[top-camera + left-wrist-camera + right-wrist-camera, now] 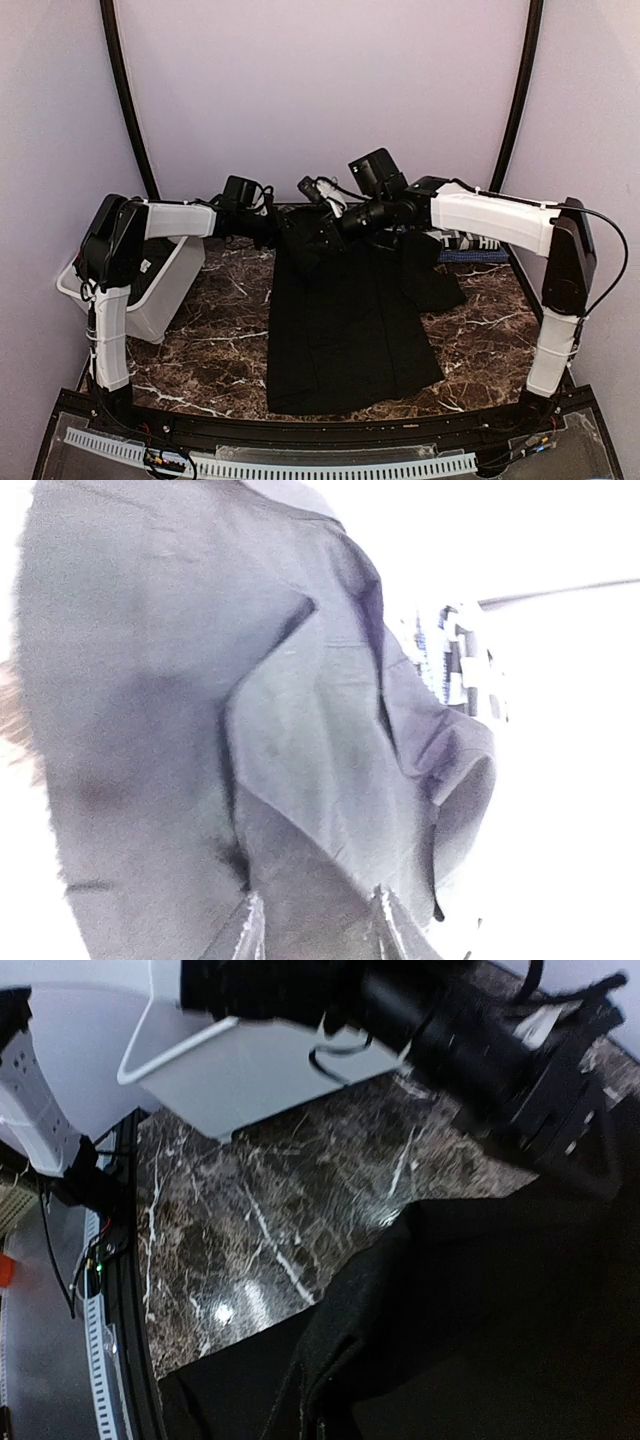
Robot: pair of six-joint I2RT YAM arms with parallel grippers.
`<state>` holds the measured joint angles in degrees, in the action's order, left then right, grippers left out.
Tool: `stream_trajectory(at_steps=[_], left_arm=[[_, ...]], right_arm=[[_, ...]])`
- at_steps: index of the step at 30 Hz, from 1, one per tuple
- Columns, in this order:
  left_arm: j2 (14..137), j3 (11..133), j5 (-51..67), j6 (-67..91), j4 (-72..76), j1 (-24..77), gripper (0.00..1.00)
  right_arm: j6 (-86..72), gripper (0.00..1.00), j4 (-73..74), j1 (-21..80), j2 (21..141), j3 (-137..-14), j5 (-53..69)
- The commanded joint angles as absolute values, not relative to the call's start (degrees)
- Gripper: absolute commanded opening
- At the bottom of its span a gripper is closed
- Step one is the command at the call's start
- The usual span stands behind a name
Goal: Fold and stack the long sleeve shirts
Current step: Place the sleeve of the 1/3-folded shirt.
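A plain black long sleeve shirt [350, 330] lies lengthwise on the marble table [200, 360], its far end drawn up to both grippers at the back. My left gripper [288, 228] is at that raised end. In the left wrist view its fingertips [250, 930] stand apart, with black cloth [300, 780] hanging across the gap. My right gripper [312, 232] is right beside it. In the right wrist view its fingers are hidden, and the black shirt [480, 1300] bunches into a ridge towards them. A checked shirt [470, 245] lies at the back right, also showing as the checked shirt [460, 660].
A white plastic bin [150, 290] stands at the table's left edge under the left arm. One black sleeve [435, 280] spreads out to the right of the body. The left arm [480, 1050] crosses close above the right wrist camera's view. A black rail [300, 425] runs along the near edge.
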<state>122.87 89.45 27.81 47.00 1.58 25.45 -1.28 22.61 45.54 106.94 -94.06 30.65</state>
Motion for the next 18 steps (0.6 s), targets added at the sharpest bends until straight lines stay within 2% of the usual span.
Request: stream_trajectory(at_steps=[1,8,18], left_arm=[[115.9,84.5,24.5,45.3,-3.2,23.9,0.35],[107.2,75.9,21.7,41.8,-6.5,21.9,0.36],[100.6,73.1,20.6,35.8,-13.2,21.7,0.36]], right_arm=[[-2.2,0.00,26.6,50.2,110.2,-91.2,32.0],[-1.8,0.00,32.0,54.1,114.8,-90.0,28.7],[-2.4,0.00,45.8,56.1,114.7,-96.6,23.5]])
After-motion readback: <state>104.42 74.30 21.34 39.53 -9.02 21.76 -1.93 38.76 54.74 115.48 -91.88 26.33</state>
